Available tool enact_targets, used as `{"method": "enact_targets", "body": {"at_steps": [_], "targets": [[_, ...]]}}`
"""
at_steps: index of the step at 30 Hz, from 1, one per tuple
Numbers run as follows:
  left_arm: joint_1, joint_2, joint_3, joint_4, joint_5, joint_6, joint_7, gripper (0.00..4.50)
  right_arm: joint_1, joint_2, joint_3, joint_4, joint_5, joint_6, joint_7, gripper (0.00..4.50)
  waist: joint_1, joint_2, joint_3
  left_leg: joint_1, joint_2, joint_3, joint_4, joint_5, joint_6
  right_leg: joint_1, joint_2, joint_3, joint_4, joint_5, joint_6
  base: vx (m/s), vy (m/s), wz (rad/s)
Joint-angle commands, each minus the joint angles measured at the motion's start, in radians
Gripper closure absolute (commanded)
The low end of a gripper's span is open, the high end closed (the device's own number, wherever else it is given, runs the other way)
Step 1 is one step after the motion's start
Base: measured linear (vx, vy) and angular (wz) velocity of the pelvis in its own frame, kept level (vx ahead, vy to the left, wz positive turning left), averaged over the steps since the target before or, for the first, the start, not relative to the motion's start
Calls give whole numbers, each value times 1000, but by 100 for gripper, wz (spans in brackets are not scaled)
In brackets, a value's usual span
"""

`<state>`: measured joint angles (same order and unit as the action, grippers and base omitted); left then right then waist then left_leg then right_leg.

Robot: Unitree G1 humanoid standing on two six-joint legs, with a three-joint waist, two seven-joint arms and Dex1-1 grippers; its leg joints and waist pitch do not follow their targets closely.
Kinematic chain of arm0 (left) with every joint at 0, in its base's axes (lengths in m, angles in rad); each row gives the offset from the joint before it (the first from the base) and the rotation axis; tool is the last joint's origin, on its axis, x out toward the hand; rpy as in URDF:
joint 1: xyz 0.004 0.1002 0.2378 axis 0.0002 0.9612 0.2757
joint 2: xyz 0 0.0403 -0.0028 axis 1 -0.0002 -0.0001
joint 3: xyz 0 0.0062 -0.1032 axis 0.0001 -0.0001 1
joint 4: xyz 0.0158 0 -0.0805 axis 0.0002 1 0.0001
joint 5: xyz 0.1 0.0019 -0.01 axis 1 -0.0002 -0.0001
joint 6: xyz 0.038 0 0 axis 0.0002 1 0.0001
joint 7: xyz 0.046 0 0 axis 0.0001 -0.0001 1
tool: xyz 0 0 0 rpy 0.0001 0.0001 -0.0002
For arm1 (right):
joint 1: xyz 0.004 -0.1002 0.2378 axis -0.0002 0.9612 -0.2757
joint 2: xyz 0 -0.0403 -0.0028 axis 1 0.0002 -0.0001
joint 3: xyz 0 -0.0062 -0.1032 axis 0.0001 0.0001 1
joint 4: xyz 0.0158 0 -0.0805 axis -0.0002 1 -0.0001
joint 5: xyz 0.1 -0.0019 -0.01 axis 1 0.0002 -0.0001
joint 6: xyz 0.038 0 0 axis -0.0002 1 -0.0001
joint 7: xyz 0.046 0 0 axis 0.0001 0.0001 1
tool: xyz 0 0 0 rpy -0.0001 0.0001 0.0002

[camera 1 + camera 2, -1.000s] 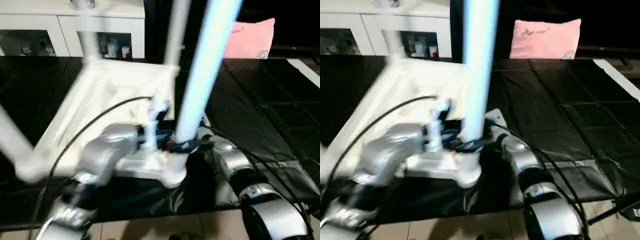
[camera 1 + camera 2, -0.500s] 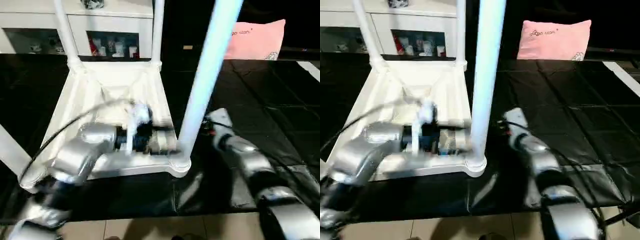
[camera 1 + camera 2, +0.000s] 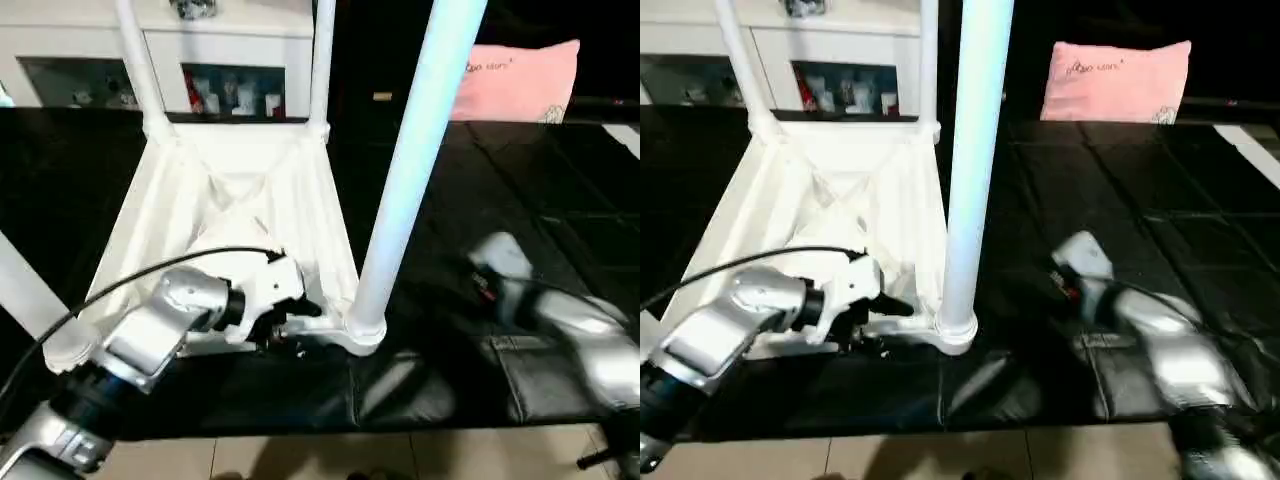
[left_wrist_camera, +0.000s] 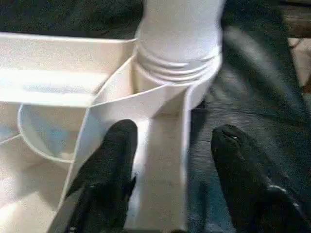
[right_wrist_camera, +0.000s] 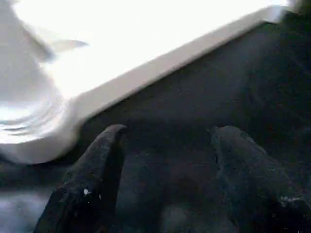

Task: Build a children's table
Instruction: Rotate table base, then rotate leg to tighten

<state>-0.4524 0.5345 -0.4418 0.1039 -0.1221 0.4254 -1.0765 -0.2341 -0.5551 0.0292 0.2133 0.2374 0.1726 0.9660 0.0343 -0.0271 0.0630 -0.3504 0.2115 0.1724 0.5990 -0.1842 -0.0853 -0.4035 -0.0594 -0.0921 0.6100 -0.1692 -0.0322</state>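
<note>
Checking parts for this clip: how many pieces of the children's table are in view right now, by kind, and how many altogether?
Tabletop: 1
Legs: 4
Total: 5

White tabletop (image 3: 240, 200), pale bluish-white leg (image 3: 415, 170), black mat (image 3: 520, 200), pink pillow (image 3: 515, 80).

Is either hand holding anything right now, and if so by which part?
Left hand straddles the tabletop's rim wall beside the near corner socket; grip unconfirmed. Right hand holds nothing.
</note>
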Motion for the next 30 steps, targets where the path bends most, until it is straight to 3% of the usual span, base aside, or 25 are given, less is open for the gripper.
{"method": "enact_targets", "body": {"at_steps": [1, 3, 6, 12, 22, 24, 30], "targets": [[-19, -5, 3, 8, 13, 10, 10, 214, 7, -18, -5, -48, 24, 26, 29, 152, 5, 3, -62, -2, 8, -3, -63, -264, 49, 50, -63, 45, -112, -505, -64, 0, 0, 0], [-22, -10, -3, 14, 20, 26, 9, 237, 38, -42, -10, -107, 45, 61, 58, 152, 8, 4, -64, 5, 10, -3, -60, -267, 53, 44, -62, 46, -114, -493, -70, 0, 0, 0], [-18, -4, -18, 7, 25, 40, 3, 252, 59, -60, -6, -161, 74, 101, 77, 152, 7, 7, -64, -1, 10, -7, -63, -260, 55, 49, -63, 44, -111, -480, -76, 0, 0, 0], [-20, 9, -23, 24, 45, 23, -14, 317, 81, -76, -1, -222, 101, 152, 99, 152, 8, 6, -64, -2, 9, -8, -63, -261, 55, 49, -64, 42, -111, -478, -75, 0, 0, 0], [-28, 18, -30, 26, 55, 27, -37, 388, 80, -83, 3, -249, 114, 188, 105, 152, 8, 7, -64, 0, 9, -8, -63, -262, 50, 48, -65, 41, -113, -486, -75, 0, 0, 0], [-30, 17, -32, 30, 60, 20, -43, 416, 78, -83, 7, -251, 117, 194, 113, 152, 8, 7, -63, 0, 9, -8, -62, -267, 50, 48, -65, 41, -115, -499, -71, 0, 0, 0], [-32, 15, -34, 54, 53, -46, -91, 446, 64, -80, 26, -246, 137, 213, 138, 152, 8, 6, -64, -2, 10, -9, -63, -262, 51, 49, -67, 42, -114, -492, -69, 0, 0, 0]]}}
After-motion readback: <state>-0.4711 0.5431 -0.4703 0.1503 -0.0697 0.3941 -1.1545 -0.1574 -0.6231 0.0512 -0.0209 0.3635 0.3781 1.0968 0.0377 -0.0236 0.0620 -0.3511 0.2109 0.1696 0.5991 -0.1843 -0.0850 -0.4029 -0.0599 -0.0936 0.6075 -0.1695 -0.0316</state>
